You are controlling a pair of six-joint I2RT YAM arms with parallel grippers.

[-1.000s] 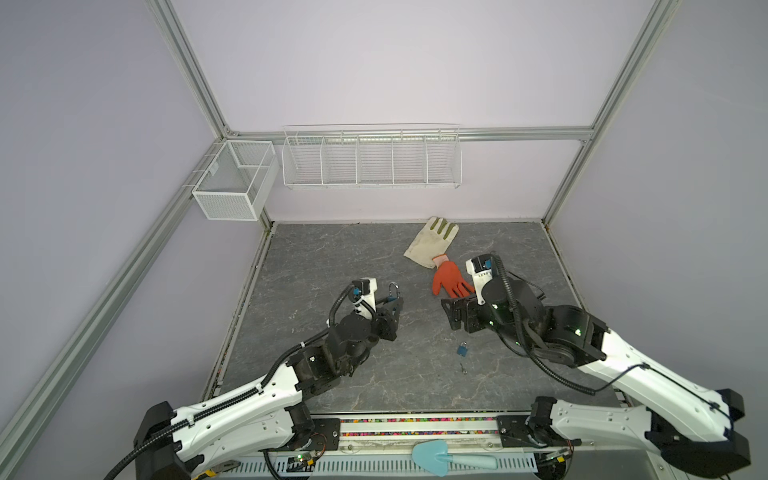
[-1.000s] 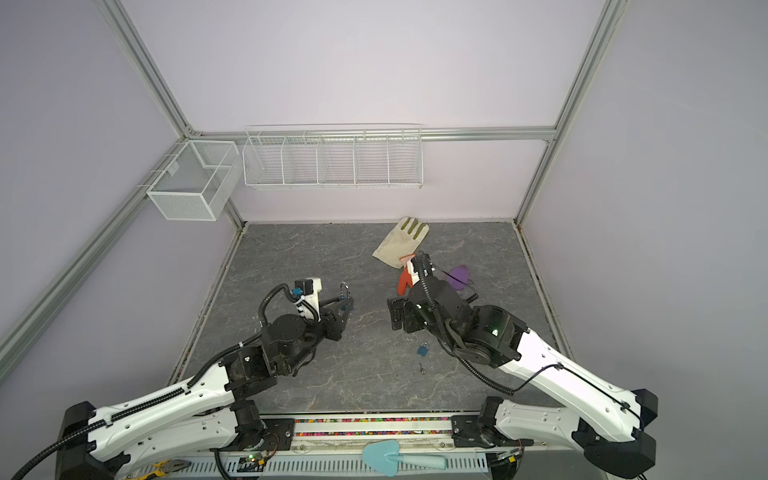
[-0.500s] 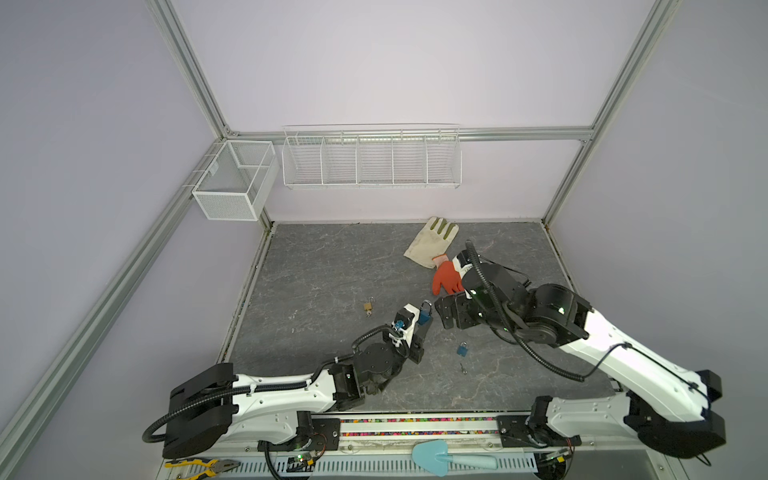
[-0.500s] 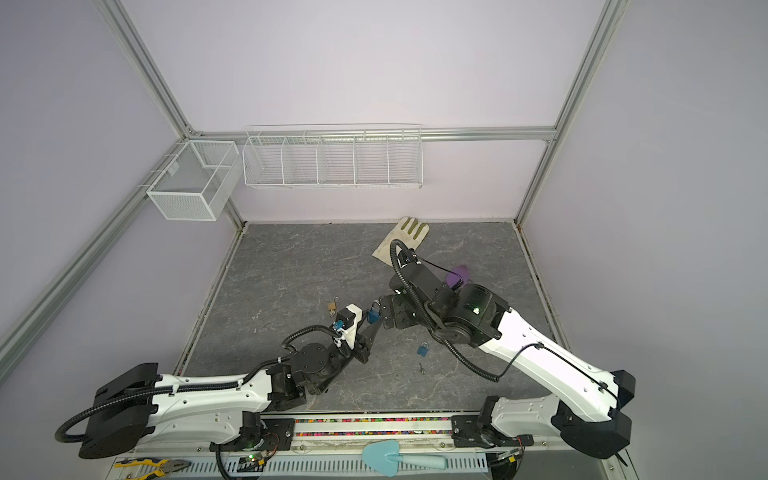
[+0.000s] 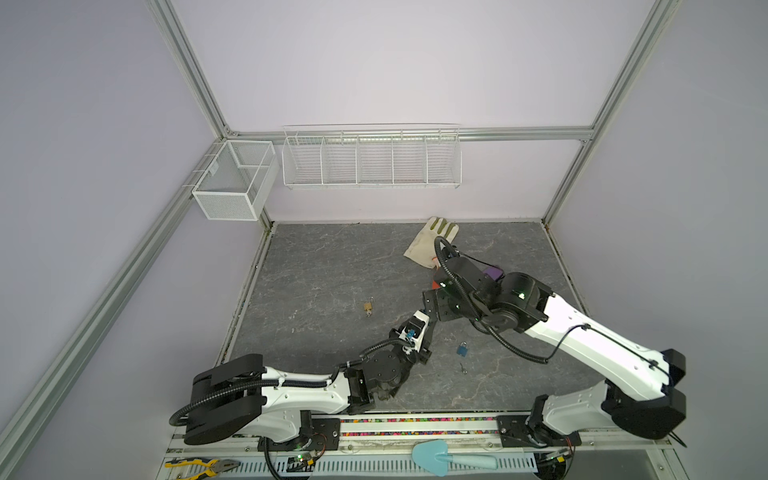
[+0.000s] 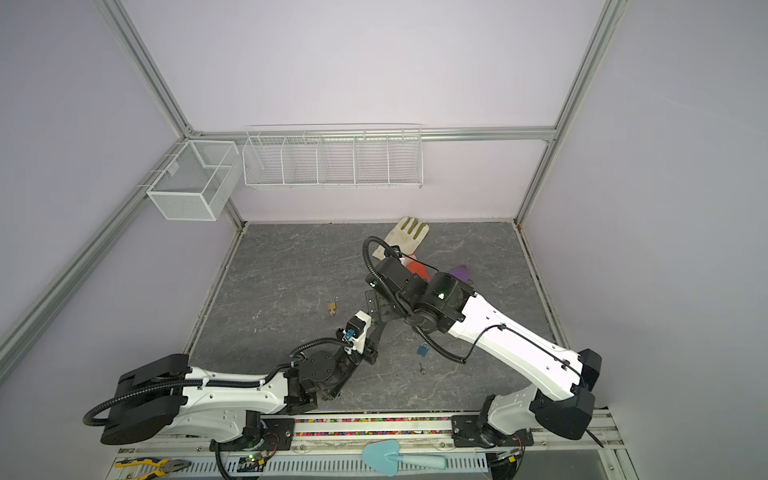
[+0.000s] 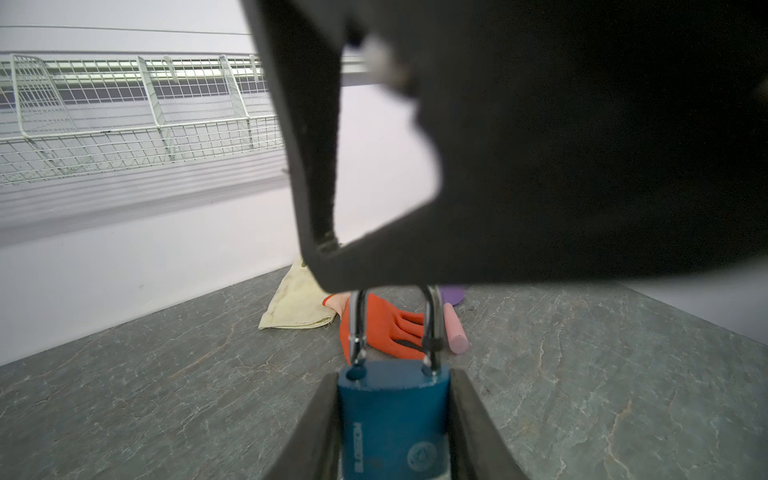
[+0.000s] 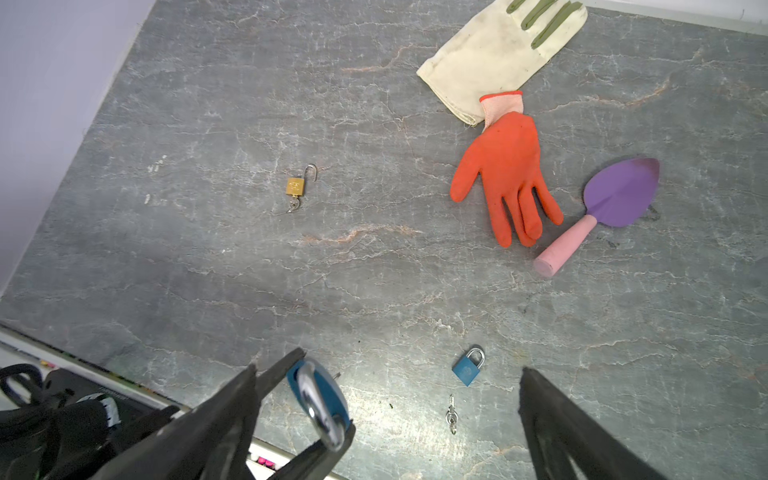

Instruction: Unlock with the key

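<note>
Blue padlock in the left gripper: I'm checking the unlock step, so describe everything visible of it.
The blue padlock has a glossy blue body with stamped lettering and a round emblem, and a silver shackle. It is clamped by its sides between the left gripper's fingers, shackle pointing up. One shackle leg appears lifted out of its hole, so it looks unlocked. The shackle's top is hidden behind a right gripper finger; contact unclear. Its keyhole end is out of view.

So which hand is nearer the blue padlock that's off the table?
Left. The left hand grips the blue padlock by its body; the right hand, open, hovers just over its shackle.
</note>
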